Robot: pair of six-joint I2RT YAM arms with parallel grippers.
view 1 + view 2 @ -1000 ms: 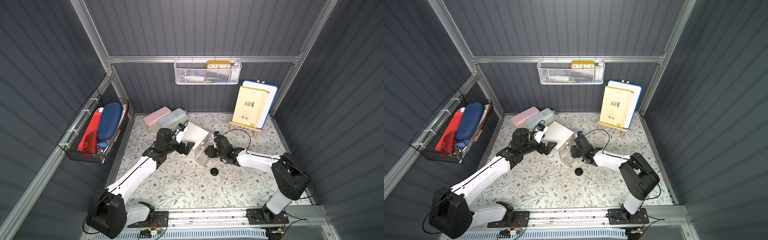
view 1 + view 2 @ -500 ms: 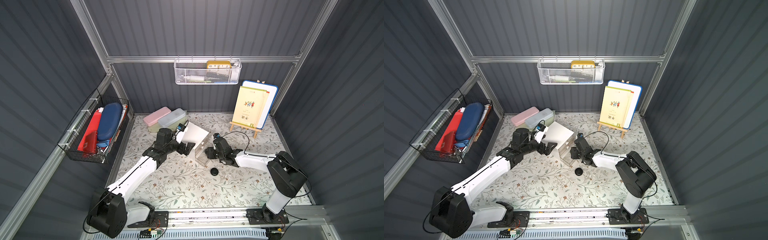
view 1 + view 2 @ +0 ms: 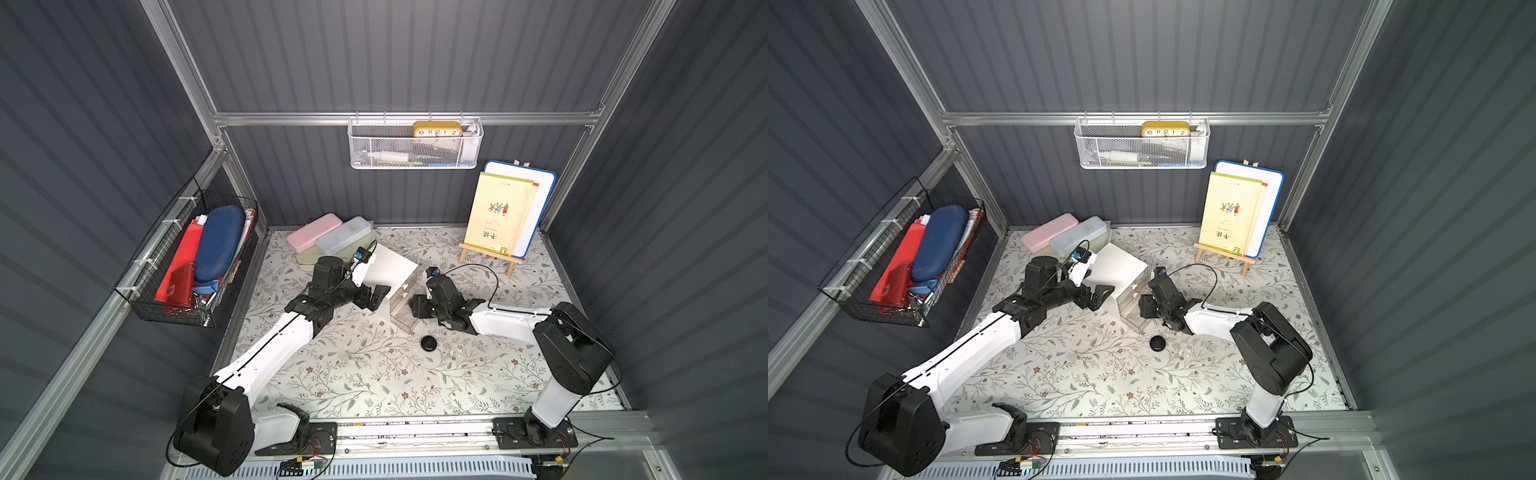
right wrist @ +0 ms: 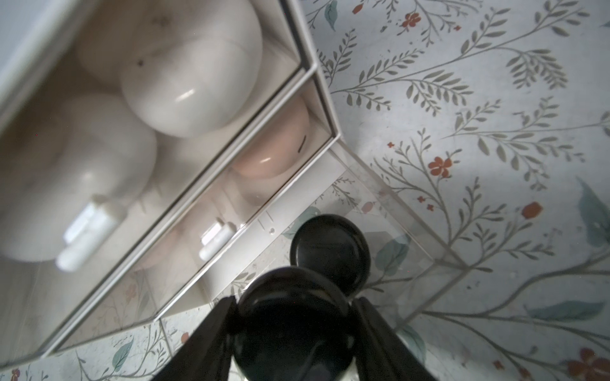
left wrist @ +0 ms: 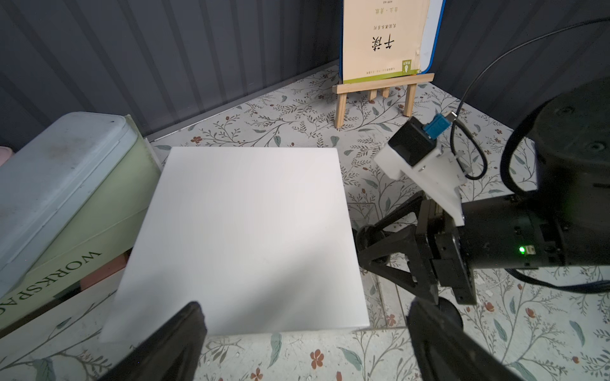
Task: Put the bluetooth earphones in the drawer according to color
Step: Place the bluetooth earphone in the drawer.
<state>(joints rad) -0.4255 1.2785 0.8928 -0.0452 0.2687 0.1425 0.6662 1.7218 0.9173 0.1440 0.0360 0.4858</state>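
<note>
The white drawer cabinet (image 3: 390, 270) (image 3: 1117, 266) stands mid-mat, its clear bottom drawer (image 3: 405, 320) pulled out. My right gripper (image 4: 293, 306) (image 3: 417, 307) is over that drawer, opening around a glossy black earphone case (image 4: 293, 330). A second black case (image 4: 330, 250) lies inside the open drawer. White cases (image 4: 191, 76) fill the top drawer, and a pink case (image 4: 274, 145) shows in the middle one. Another black case (image 3: 428, 343) (image 3: 1157, 343) sits on the mat nearby. My left gripper (image 5: 303, 346) (image 3: 376, 296) is open, its fingers straddling the cabinet's near edge.
Pink (image 3: 313, 231) and blue-grey (image 3: 344, 236) pencil cases lie on a pale green box (image 3: 307, 257) behind the cabinet. A wooden easel with a book (image 3: 498, 216) stands at the back right. A wire basket (image 3: 195, 266) hangs on the left wall.
The right arm has edged slightly toward the cabinet with the black case between its fingers. The left arm has held still.
</note>
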